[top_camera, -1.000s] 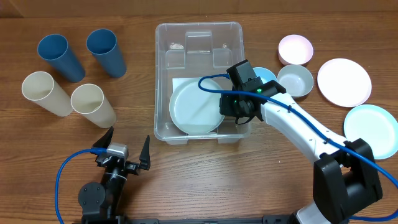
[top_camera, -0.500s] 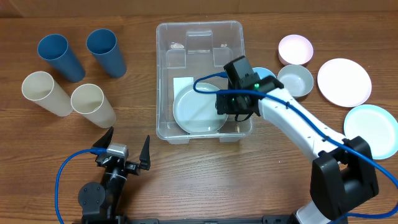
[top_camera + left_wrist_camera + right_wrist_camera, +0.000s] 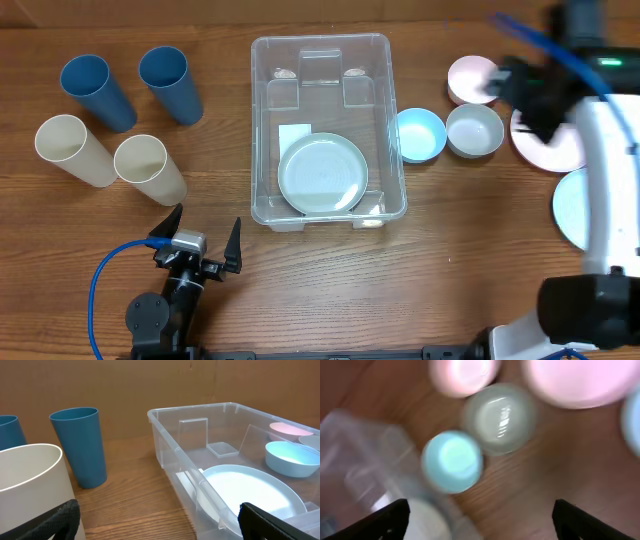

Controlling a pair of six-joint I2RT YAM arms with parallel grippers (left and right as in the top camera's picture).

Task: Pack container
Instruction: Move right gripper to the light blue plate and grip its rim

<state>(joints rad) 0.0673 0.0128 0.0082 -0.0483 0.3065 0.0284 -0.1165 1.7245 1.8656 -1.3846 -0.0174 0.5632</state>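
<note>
Right wrist view is all motion smear: blue bowl, grey bowl, pink plate are blobs, my right jaws clipped at the bottom corners. Overhead, my blurred right arm covers part of the pink plate and the blue plate at the right edge.

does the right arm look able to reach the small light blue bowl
Probably yes: the small light blue bowl sits uncovered on the table beside the clear plastic bin, and the right arm hangs close by.
</note>
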